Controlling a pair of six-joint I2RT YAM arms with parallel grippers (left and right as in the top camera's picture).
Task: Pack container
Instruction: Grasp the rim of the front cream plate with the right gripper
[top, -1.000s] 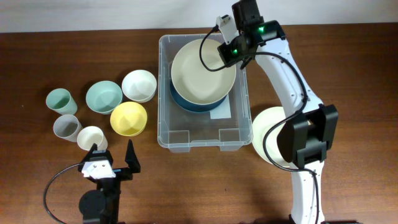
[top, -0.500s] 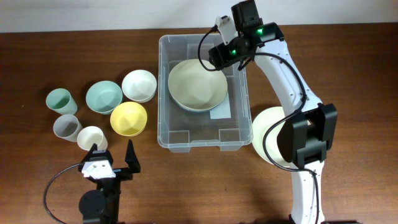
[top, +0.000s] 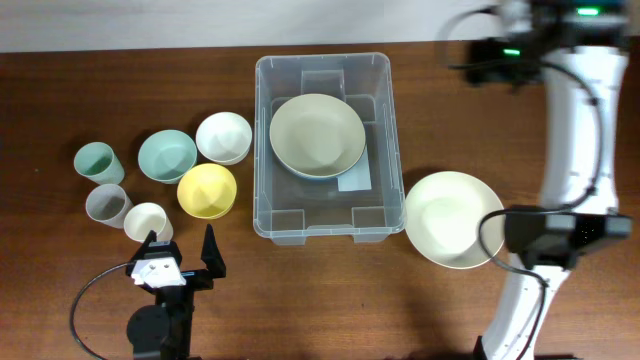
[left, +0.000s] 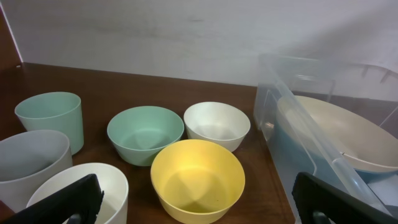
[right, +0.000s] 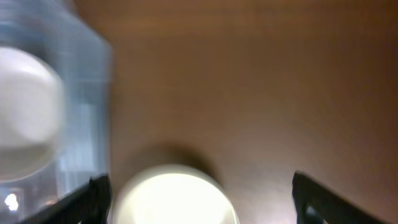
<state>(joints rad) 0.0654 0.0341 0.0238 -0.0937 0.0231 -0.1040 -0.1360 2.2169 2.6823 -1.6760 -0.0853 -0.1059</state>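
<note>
R arm (top: 577, 120) swung off container (top: 262, 150), jaws open, cream bowl (top: 317, 135) inside.

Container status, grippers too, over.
Left gripper open, empty. Right gripper open, empty, right of the container. Cream bowl inside; plate outside, right. Nothing over the opening.

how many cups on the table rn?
3, all left of the container: mint cup farthest back, grey cup in front of it, cream cup nearest the front edge. None appear hidden.
</note>
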